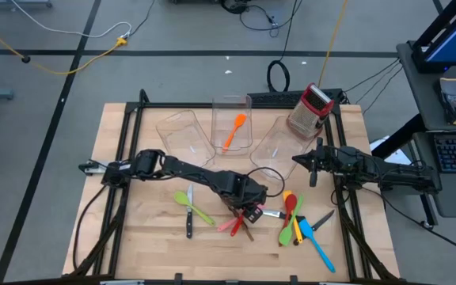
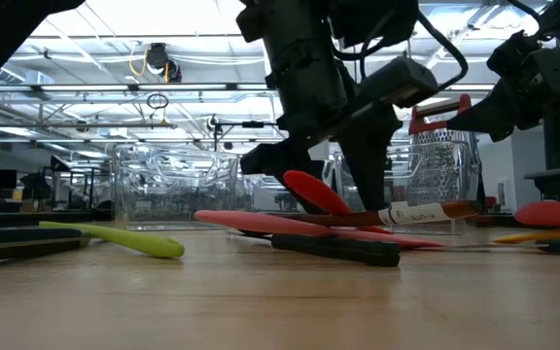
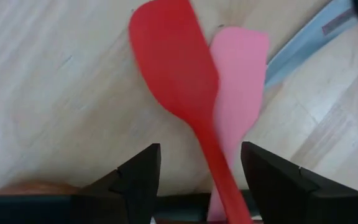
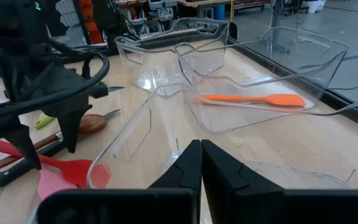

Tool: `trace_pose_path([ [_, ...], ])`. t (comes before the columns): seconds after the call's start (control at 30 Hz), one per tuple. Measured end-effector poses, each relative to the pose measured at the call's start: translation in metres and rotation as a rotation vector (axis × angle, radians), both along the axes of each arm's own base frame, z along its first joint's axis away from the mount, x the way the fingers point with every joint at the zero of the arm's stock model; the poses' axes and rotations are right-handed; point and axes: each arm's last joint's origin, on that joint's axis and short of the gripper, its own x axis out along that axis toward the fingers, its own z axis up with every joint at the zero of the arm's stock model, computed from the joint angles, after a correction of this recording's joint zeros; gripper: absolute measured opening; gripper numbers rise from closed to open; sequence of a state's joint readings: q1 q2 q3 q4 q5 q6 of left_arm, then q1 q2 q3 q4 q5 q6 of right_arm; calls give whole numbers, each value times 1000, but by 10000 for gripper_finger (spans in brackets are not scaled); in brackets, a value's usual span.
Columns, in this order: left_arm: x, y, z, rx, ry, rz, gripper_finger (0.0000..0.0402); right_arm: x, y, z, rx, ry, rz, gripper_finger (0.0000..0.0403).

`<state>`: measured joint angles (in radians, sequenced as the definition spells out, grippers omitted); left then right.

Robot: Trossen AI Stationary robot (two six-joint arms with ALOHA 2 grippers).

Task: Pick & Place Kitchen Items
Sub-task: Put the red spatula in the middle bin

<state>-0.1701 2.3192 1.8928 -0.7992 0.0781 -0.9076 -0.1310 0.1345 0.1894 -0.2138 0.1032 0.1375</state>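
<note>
My left gripper [image 3: 197,180] straddles the red spatula [image 3: 179,81], jaws apart, pink spatula [image 3: 241,74] alongside; right gripper [image 4: 201,165] closed.

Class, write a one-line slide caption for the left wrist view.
Left pincer straddles the red spatula handle, fingers open, with a pink spatula beneath it on the wooden table.

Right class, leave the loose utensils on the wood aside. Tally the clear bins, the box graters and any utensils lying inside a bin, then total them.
clear bins: 3
box grater: 1
utensils inside a bin, the orange spatula in the middle one: 1
Total: 5
</note>
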Motion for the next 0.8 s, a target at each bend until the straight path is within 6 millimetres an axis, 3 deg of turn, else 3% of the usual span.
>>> trace_pose_path([
  [0.2,2,-1,-8,-8,8,-17,187,0,0,0,0,-1,0,4],
  [0.6,3,-1,-8,2,-4,-40,69,0,0,0,7,-2,-2,4],
  [0.8,3,0,-8,0,-4,-30,47,0,0,0,7,-2,-1,4],
])
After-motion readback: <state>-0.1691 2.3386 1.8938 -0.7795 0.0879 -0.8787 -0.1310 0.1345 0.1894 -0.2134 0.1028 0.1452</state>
